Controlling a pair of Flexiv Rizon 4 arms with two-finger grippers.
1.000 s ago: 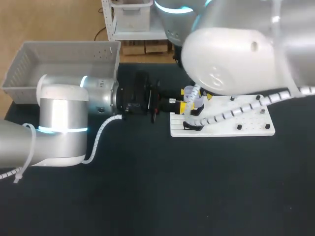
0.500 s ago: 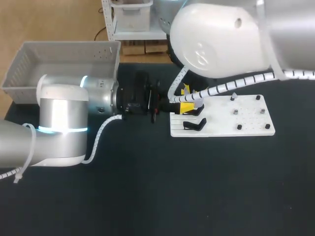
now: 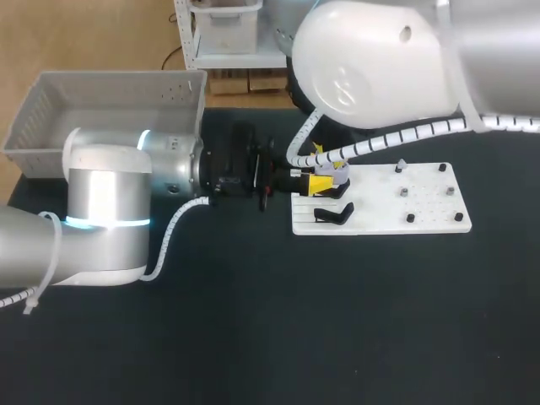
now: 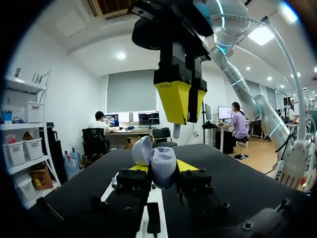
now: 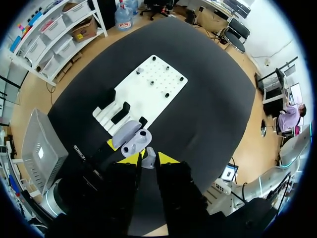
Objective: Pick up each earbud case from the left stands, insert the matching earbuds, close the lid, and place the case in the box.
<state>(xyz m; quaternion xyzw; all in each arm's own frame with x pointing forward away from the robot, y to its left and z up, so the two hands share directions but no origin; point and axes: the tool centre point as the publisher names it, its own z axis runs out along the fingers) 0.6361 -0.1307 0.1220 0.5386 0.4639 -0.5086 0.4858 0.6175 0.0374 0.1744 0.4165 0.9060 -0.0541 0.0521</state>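
- Left jaws clamp the open case (image 4: 159, 163) from both sides, lid up, over the board's (image 3: 396, 211) left edge.
- Right jaws narrow, pinching an earbud (image 4: 176, 131) just above the case.
- Box (image 3: 110, 101) at the bench's (image 3: 253, 321) far left.
- Black stand (image 3: 334, 215) on the board.

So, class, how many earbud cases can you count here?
1: the open earbud case is gripped in the left tool, just beneath the right tool. More could be hidden from these views.
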